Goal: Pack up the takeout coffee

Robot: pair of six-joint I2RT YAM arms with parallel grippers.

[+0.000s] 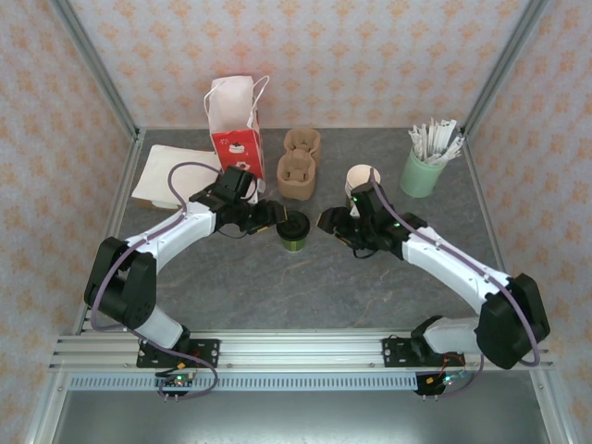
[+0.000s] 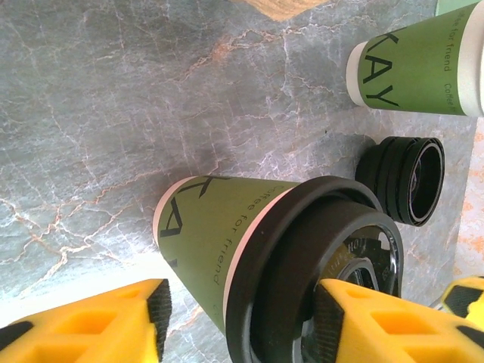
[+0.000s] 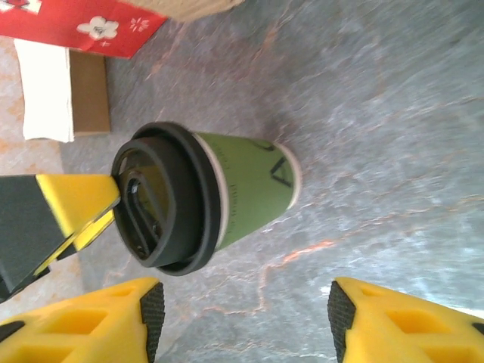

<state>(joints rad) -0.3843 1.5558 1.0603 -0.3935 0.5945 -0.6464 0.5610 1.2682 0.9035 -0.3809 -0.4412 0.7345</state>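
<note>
Green cup with lid (image 1: 293, 231): stands on the table (image 1: 277, 296), between the two hands.
Left hand (image 1: 275, 216): open, both fingers on one side of the cup's black lid, one tip touching it.
Right hand (image 3: 243, 314): open wide, empty, just beside the cup.
Other green cup (image 1: 363, 178): open top, behind the right hand.

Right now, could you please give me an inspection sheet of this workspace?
Surface: grey marbled tabletop, no spills seen.
Job's things: dark green paper cup with round black plastic lid, upright between the arms; lidless green paper cup behind it; stack of black plastic lids.
Clutter: red-and-white paper bag, flat white paper, brown pulp carriers, pale mint cup of white sticks.
Grippers: left gripper open, one finger at the lid; right gripper open, holding nothing.
Cables: purple cables along both arms, untangled.
Surroundings: patterned walls, aluminium frame.
</note>
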